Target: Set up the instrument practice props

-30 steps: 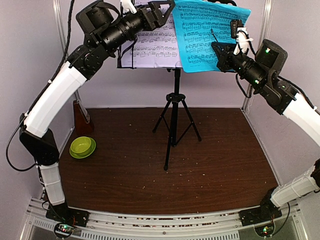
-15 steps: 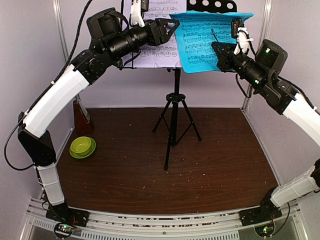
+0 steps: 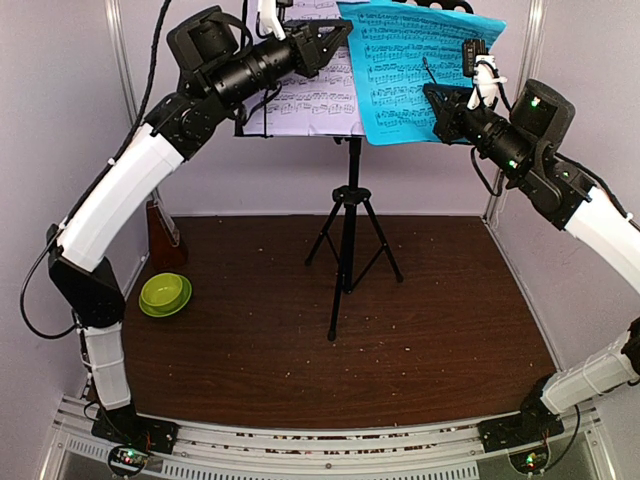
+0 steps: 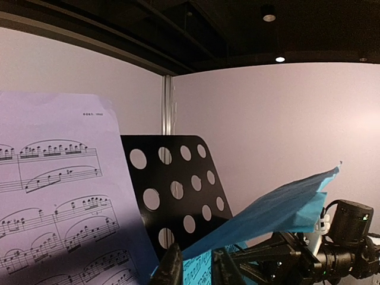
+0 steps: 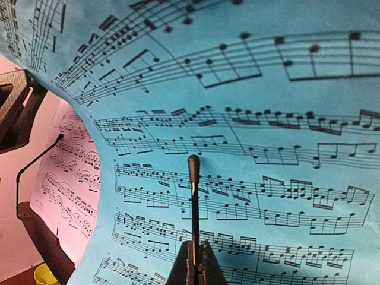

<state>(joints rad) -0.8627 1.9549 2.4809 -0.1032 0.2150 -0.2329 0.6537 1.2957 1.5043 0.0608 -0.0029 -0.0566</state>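
**Two sheets on the desk, one not yet lying flat**

The music stand (image 3: 347,215) stands on its tripod between my two arms, so each can reach its perforated desk from its own side. The cyan sheet (image 3: 415,70) leans on the desk's right half and bows forward off the metal. Beside it, the white sheet (image 3: 305,100) lies flat on the left half. My left gripper (image 4: 196,270) is at the cyan sheet's upper left edge, fingers set close either side of the paper. I cannot tell whether they bite it; I judge the aim is to square the page. The metronome (image 3: 163,238) sits by the left wall, in plain view beside my left arm. My right gripper (image 5: 194,264) has its fingers pressed together on a thin black stick.
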